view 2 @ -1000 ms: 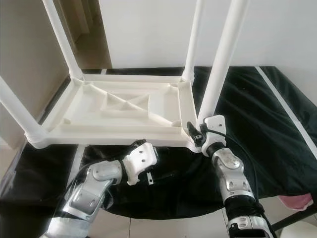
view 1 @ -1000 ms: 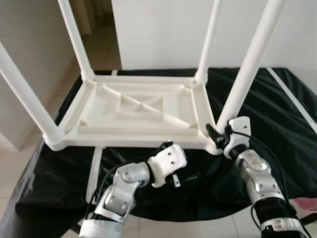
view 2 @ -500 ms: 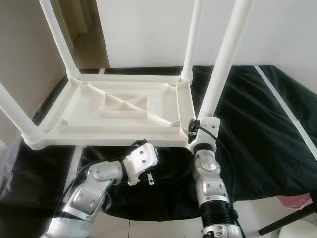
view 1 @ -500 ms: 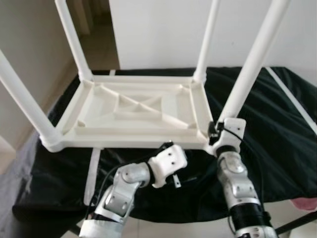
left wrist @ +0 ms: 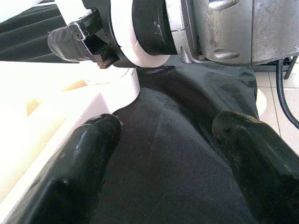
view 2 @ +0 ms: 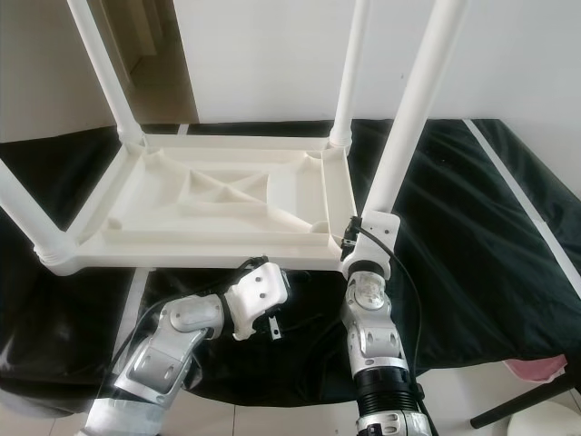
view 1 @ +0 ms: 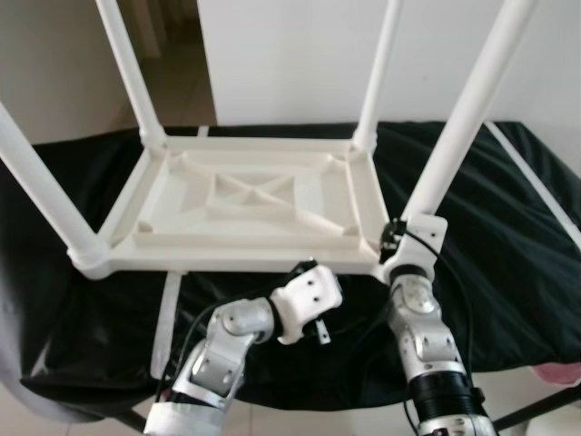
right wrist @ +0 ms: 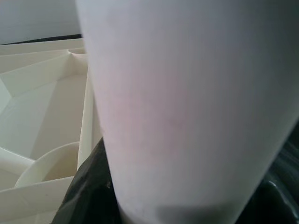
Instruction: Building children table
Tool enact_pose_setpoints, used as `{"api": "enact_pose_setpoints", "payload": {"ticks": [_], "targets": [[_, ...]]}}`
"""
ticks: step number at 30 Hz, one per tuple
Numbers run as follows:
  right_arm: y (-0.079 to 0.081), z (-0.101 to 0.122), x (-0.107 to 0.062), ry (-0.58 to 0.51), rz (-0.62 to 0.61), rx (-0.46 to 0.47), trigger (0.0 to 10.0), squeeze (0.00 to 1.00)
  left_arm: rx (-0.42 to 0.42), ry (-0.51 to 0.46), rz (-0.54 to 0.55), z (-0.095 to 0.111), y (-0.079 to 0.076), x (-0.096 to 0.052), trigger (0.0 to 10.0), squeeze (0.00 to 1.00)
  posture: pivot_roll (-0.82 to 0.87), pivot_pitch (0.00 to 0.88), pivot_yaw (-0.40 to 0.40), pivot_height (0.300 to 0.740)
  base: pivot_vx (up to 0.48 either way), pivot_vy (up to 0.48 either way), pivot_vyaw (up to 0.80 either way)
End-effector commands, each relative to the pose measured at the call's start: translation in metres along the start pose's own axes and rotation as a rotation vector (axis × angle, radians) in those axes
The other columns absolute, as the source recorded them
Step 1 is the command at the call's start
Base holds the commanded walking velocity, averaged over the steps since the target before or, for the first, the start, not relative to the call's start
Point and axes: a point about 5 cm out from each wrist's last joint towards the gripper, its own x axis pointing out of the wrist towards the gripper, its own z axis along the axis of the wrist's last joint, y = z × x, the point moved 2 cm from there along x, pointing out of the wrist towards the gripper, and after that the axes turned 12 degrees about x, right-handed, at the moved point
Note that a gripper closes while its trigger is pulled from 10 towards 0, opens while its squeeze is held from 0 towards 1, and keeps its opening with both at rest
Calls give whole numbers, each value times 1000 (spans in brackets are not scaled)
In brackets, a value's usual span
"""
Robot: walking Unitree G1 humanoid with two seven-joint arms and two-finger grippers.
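A white plastic children's table (view 1: 236, 256) lies upside down on a black cloth, its four legs pointing up. My right gripper (view 1: 396, 239) sits at the foot of the near right leg (view 1: 463, 118), at the table's near right corner. In the right wrist view that leg (right wrist: 187, 107) stands very close, right between the jaws. My left gripper (left wrist: 163, 135) is open low over the cloth, just under the table's near edge. Its fingers (left wrist: 84, 154) point toward that same corner (left wrist: 112, 84) and hold nothing.
The black cloth (view 1: 508, 236) covers the whole work surface and hangs over its near edge. A white strip (view 1: 168, 309) lies on it at the near left, another (view 1: 536, 177) at the right. A white wall stands behind, a doorway at the back left. Something pink (view 1: 558, 372) is at the lower right.
My right forearm has swung to the left, so it now rises almost straight up under the leg, and the wrist has turned. The camera has shifted a little. The left arm is still.
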Motion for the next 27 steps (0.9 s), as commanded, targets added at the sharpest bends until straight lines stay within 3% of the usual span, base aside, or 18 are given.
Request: {"api": "enact_pose_setpoints", "payload": {"ticks": [1, 5, 7, 8, 13, 18, 23, 24, 27], "targets": [[-16, -24, -5, 112, -68, -7, 10000, 0, -13, 28, 84, -3, 3, -1, 10000, 0, -22, 38, 3, 740, 0, 0, 0], [-16, -22, -4, 106, -56, -6, 10000, 0, -12, 28, 82, -3, 3, -1, 10000, 0, -23, 36, 9, 740, 0, 0, 0], [-16, -19, -4, 93, -47, -6, 10000, 278, -11, 27, 80, -3, 4, -1, 10000, 0, -25, 33, 11, 740, 0, 0, 0], [-15, -18, -4, 97, -24, 5, 10000, 1000, -10, 26, 79, -2, 4, -1, 10000, 0, -25, 32, 10, 740, 0, 0, 0], [-13, -9, -4, 47, 49, -8, 10000, 1000, -8, 24, 75, -2, 4, 0, 10000, 0, -30, 29, 10, 740, 0, 0, 0], [-27, 4, -5, -33, 123, -30, 10000, 1000, -10, 20, 70, -1, 1, 1, 10000, 0, -30, 26, 8, 740, 0, 0, 0], [-41, 8, -4, -32, 175, -24, 10000, 1000, -10, 19, 72, -1, 2, 1, 10000, 0, -29, 24, 8, 740, 0, 0, 0], [-45, 12, -2, -20, 293, -33, 10000, 0, -9, 21, 76, -1, 3, 1, 10000, 0, -31, 25, 12, 740, 0, 0, 0], [-45, 16, 0, -2, 400, -51, 10000, 0, -8, 23, 77, -2, 4, 0, 10000, 0, -34, 25, 15, 740, 0, 0, 0]]}}
